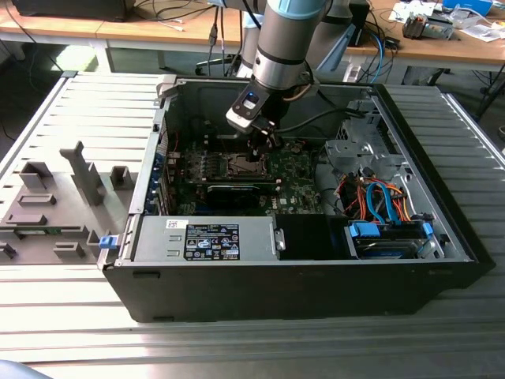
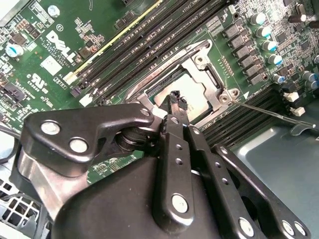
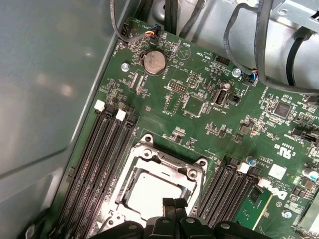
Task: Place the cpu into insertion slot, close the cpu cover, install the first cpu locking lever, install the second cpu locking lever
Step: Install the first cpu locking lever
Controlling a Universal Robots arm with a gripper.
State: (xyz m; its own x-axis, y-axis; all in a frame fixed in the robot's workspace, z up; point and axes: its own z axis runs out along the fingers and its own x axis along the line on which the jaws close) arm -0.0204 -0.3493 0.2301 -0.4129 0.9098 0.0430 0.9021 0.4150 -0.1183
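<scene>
So the end effector (image 1: 259, 146) was down inside the open computer case (image 1: 276, 284), which sat on a slatted metal counter (image 1: 79, 332). In the exterior view the insertion slot (image 1: 239, 164) was around 7 o'clock from the fingertips, very close. It was too small there to make out much else.

The wrist views helped more. The cpu (image 3: 149, 191) was already sitting in the slot, its silver top showing through the window of the cpu cover (image 3: 169, 167). The cover looked like it was lying flat over the chip. The contact field was completely hidden under the chip.

The end effector's fingers looked pressed together with nothing between them, tips right over the cpu's edge. I couldn't tell if they actually touched it. In the first wrist view they cut off the near side of the socket.

In the second wrist view, the end effector's black body blocked a big chunk of the board. A thin lever rod (image 2: 269, 112) stuck out from one socket corner across the memory slots (image 2: 239, 119). Hooked or not, no idea.

Some grey fixtures (image 1: 47, 205) sat at 9 o'clock from the case.
</scene>
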